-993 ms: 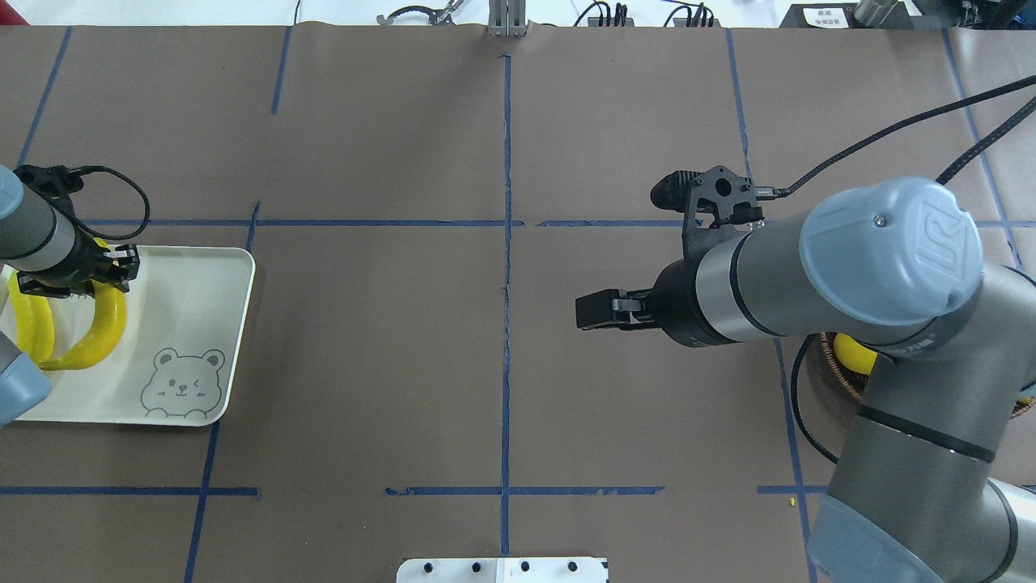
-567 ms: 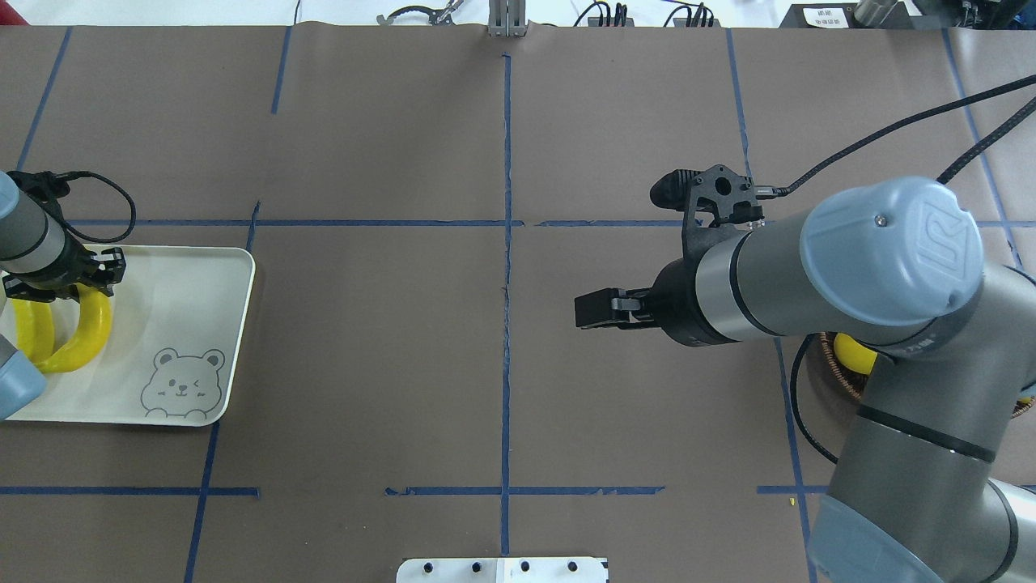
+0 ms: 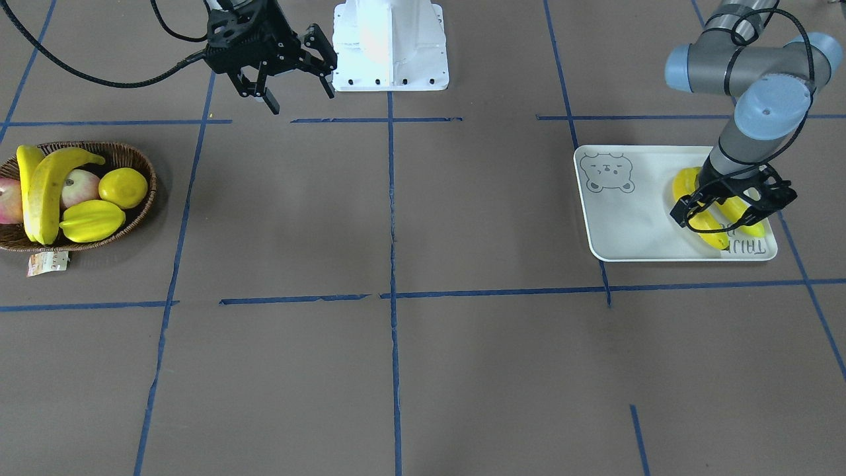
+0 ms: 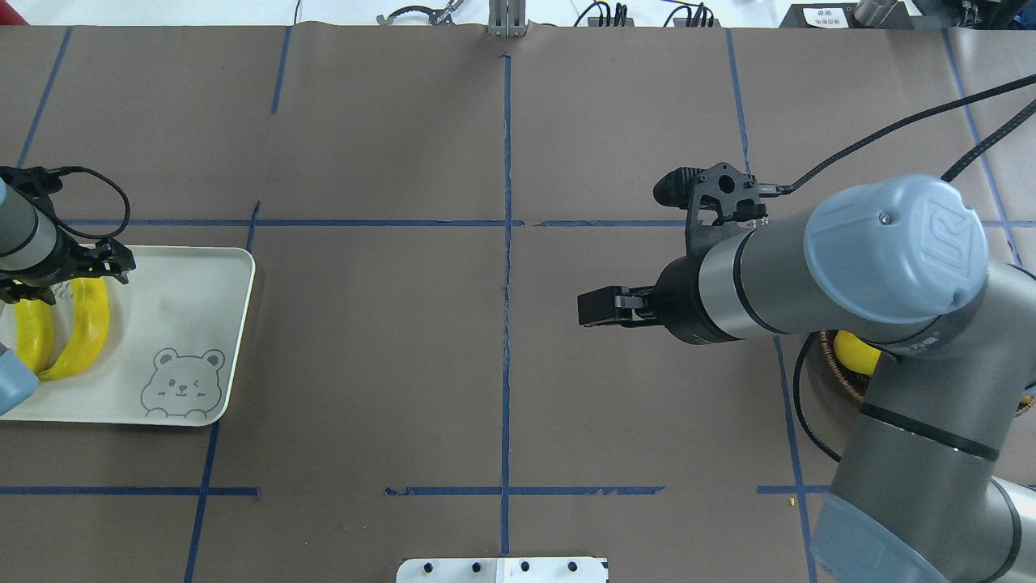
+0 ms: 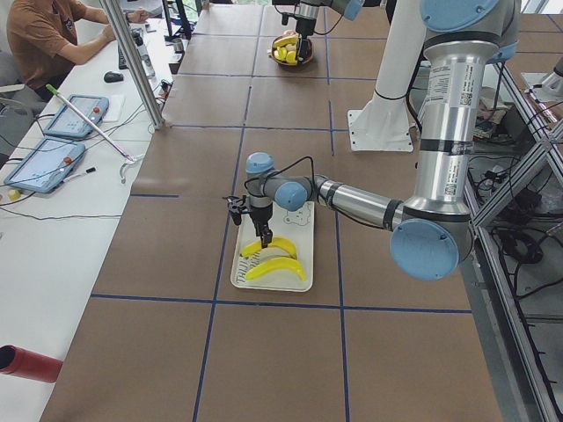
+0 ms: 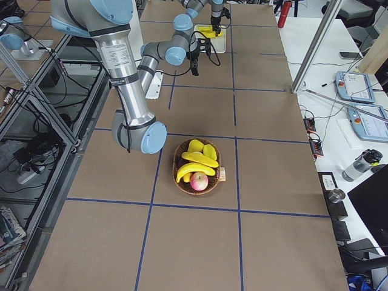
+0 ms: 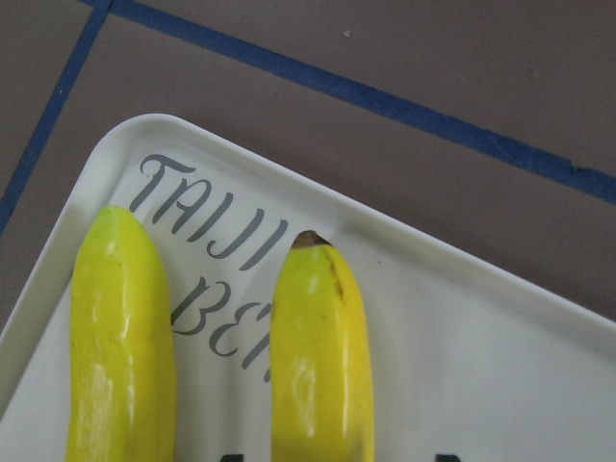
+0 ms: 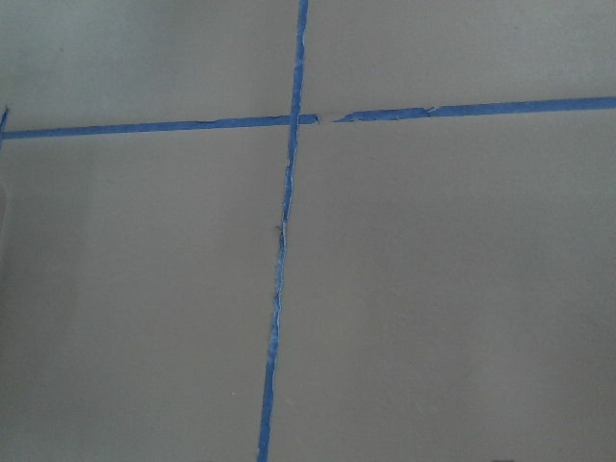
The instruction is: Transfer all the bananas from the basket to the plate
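Two bananas (image 3: pixel 715 235) are lying side by side on the plate (image 3: pixel 628 218), at the end with the grey lettering, away from the bear face. In the left wrist view both are lying lengthwise, and the dark tip of one (image 7: pixel 318 356) is reaching the word "TAIJI" while the other (image 7: pixel 120 337) is lying just beside it, near the rim of the plate (image 7: pixel 462 327).

The left gripper (image 3: pixel 727 208) is pointing down over these two bananas. Its jaws are spread wide and are holding nothing. In the wrist view the two fingertips are showing at the bottom edge, one on each side of the dark-tipped banana, with a gap between each tip and the fruit.

Two more bananas (image 3: pixel 47 188) are lying in the basket (image 3: pixel 142 198) at the far end of the table, well apart from the plate. They are resting on top of a lemon (image 3: pixel 123 187), a starfruit (image 3: pixel 92 220) and two apples (image 3: pixel 79 182). A paper tag (image 3: pixel 47 263) is lying at the basket's rim.

The right gripper (image 3: pixel 299 96) is hanging over bare brown table (image 3: pixel 462 370) near the robot's base (image 3: pixel 390 46), between basket and plate. Its jaws are parted and empty. Its wrist camera is showing only table and crossing lines of blue tape (image 8: pixel 284 241).
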Action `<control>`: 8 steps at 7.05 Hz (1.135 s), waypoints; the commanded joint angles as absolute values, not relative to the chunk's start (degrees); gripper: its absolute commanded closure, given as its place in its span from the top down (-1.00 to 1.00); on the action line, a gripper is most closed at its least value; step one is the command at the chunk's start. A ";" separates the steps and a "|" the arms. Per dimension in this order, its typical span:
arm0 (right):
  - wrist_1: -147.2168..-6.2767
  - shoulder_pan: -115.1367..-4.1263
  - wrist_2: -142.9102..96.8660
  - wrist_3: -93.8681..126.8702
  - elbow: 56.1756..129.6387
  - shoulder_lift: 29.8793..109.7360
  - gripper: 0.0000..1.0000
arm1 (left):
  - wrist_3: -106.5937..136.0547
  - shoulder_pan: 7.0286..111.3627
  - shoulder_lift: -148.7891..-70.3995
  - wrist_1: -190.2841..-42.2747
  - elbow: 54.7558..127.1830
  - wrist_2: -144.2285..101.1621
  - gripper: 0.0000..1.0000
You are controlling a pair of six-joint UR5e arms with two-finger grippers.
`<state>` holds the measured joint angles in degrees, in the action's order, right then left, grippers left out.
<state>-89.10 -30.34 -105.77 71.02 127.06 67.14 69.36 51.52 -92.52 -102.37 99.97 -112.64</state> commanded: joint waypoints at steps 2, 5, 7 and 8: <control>-89.30 -32.95 -105.91 70.40 130.84 75.44 1.00 | 69.52 51.68 -92.98 -101.78 108.61 -112.94 0.99; -88.68 -36.20 -106.52 70.91 135.70 85.50 1.00 | 69.96 51.33 -95.00 -102.48 111.27 -115.91 1.00; -88.60 -41.53 -108.53 73.12 135.53 92.34 1.00 | 70.49 51.24 -96.85 -102.39 111.79 -116.10 1.00; -88.51 -46.10 -114.29 71.91 134.40 93.16 1.00 | 70.40 51.15 -97.03 -102.48 112.75 -116.19 1.00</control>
<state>-88.62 -41.21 -109.44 72.44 135.27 91.05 70.38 51.23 -96.60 -102.40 111.86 -116.02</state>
